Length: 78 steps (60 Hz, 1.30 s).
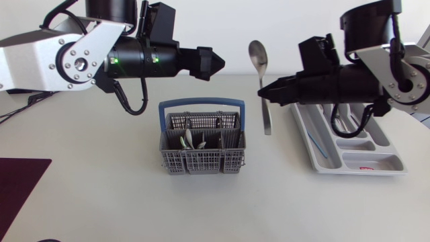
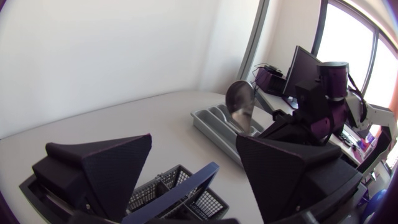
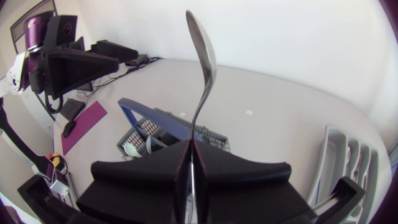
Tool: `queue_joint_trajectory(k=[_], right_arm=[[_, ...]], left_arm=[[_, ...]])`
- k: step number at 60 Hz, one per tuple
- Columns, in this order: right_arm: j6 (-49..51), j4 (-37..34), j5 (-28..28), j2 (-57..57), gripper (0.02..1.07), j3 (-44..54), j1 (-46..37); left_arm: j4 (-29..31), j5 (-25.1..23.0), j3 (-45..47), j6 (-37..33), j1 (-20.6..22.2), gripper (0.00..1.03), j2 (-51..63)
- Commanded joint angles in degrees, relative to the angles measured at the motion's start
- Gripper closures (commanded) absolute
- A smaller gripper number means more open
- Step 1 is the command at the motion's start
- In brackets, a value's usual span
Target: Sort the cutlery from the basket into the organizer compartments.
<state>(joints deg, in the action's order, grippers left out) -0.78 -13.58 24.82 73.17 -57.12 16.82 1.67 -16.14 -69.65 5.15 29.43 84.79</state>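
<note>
My right gripper (image 1: 263, 92) is shut on a metal spoon (image 1: 259, 59), gripping its handle in mid-air between the basket and the organizer, with the bowl pointing up. In the right wrist view the spoon (image 3: 202, 56) rises from the closed fingers (image 3: 191, 155). The grey cutlery basket (image 1: 201, 149) with a blue handle holds several pieces. My left gripper (image 1: 216, 64) hovers above and behind the basket; its fingers (image 2: 106, 168) stand wide open and empty, with the basket (image 2: 180, 193) below them. The grey organizer (image 1: 376, 165) lies under my right arm.
Some cutlery (image 1: 341, 122) lies in the organizer's far compartments. A dark purple mat (image 1: 20, 185) covers the table's front left corner. The organizer (image 3: 348, 155) sits beside my right gripper, and the basket (image 3: 168, 134) lies ahead of it.
</note>
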Motion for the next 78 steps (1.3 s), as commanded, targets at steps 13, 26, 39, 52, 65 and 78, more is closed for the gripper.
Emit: queue_joint_trajectory(k=[13,26,39,52,65,78], right_arm=[[9.13,-9.0,13.06,6.02,1.01,-3.61,-19.98],[18.53,-17.35,19.3,15.78,1.01,-11.7,-31.23],[26.62,-26.14,21.94,29.05,1.01,-24.62,-39.41],[33.91,-34.4,23.17,40.74,1.01,-36.04,-43.1],[35.05,-35.9,22.47,49.44,1.01,-43.34,-44.5],[34.17,-35.72,20.97,55.33,1.01,-49.49,-44.59]], left_arm=[[-0.35,9.81,4.34,-8.93,3.0,0.07,-3.23],[-0.53,15.88,7.6,-15.96,5.37,0.07,-5.6],[-0.79,18.51,11.46,-20.35,6.52,0.07,-7.98],[-0.79,18.6,14.01,-22.2,6.52,0.07,-10.17],[-1.41,19.74,16.21,-24.57,7.92,0.07,-11.23],[-2.02,20.36,17.88,-25.54,8.71,0.07,-11.84]])
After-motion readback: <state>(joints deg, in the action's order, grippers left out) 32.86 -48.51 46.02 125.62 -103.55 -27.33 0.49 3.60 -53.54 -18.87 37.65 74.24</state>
